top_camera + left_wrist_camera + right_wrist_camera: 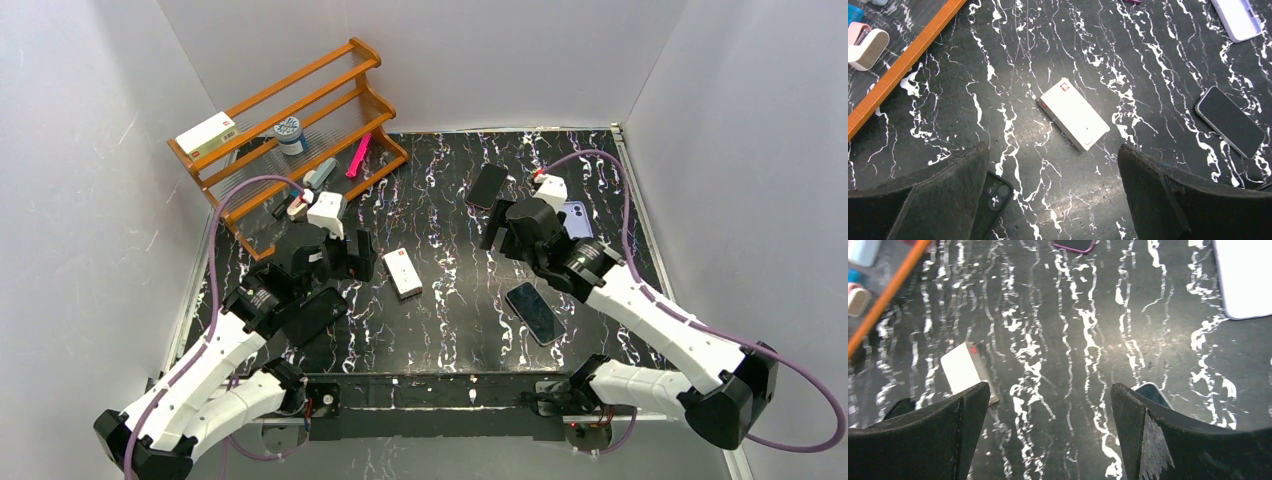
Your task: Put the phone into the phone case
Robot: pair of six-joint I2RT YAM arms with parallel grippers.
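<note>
A dark-screened phone [535,312] lies face up at the front right; it also shows in the left wrist view [1230,121] and partly behind my right finger in the right wrist view [1152,391]. A black phone case [312,315] lies under my left arm, its camera cutout showing in the left wrist view [996,195]. A lavender case [575,218] lies by my right gripper. My left gripper [357,256] [1052,150] is open and empty above the table. My right gripper [497,230] [1048,387] is open and empty, hovering behind the phone.
A white box [403,272] lies mid-table between the grippers. A second dark phone with a purple rim [487,185] lies at the back. An orange wooden rack [290,110] with small items stands at the back left. White walls enclose the table.
</note>
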